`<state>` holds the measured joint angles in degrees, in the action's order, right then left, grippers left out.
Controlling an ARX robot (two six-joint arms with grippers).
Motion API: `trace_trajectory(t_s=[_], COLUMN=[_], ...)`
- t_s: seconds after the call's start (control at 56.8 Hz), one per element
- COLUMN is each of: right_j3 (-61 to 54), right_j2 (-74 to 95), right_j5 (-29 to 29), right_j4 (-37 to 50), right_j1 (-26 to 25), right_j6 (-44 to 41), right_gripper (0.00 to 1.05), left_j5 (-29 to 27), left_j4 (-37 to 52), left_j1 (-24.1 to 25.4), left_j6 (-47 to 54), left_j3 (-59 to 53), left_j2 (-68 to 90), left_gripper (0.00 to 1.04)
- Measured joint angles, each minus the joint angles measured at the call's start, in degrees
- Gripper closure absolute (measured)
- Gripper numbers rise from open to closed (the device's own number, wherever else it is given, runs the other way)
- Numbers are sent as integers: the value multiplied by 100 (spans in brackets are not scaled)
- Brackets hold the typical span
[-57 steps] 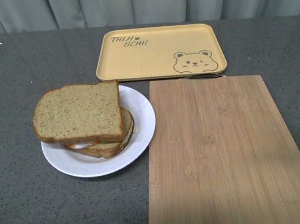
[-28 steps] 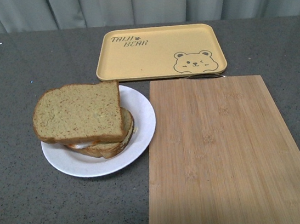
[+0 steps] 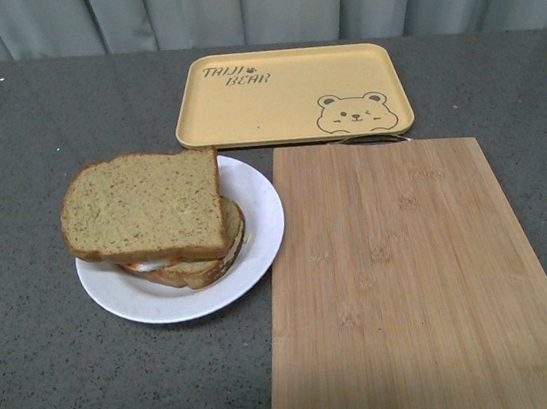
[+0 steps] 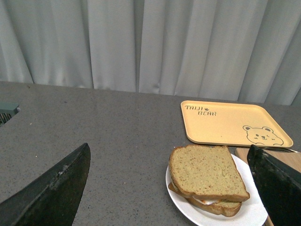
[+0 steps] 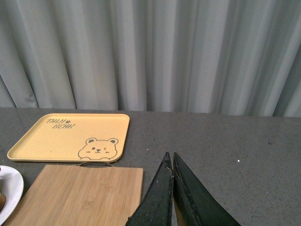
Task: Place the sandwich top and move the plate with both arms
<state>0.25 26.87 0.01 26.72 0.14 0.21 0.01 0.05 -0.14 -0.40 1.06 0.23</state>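
The sandwich top (image 3: 143, 207), a plain brown bread slice, lies on a lower slice with white egg showing at its edge, on the round white plate (image 3: 255, 217) left of centre. Neither arm shows in the front view. In the left wrist view the sandwich top (image 4: 207, 172) and plate (image 4: 251, 212) lie between the wide-open fingers (image 4: 51, 193) of my left gripper (image 4: 167, 162), which is empty and short of them. My right gripper (image 5: 170, 157) is shut and empty above the table, right of the board; a sliver of the plate (image 5: 9, 190) shows in its view.
A bamboo cutting board (image 3: 404, 278) lies right of the plate, touching its edge. A yellow bear tray (image 3: 289, 91) lies behind both. Grey curtains hang along the table's far edge. The tabletop is dark grey.
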Motion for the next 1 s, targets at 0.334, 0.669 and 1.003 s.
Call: trace_trajectory(t_s=[0.334,0.669,1.003], right_j3=[-2,-2,2], right_j2=[-876,-1523,-2653], right_j5=[0,-7,-15], right_j4=[-846,-1491,-2638], right_j1=[0,0,-2], right_j6=[0,0,-2], right_gripper=[104,104,104], left_j5=[0,0,0], left_j4=[0,0,-2], left_j1=[0,0,0], left_j6=[0,0,0], left_j3=[0,0,0], left_j2=[-2,0,-2], left_gripper=[7,7,7])
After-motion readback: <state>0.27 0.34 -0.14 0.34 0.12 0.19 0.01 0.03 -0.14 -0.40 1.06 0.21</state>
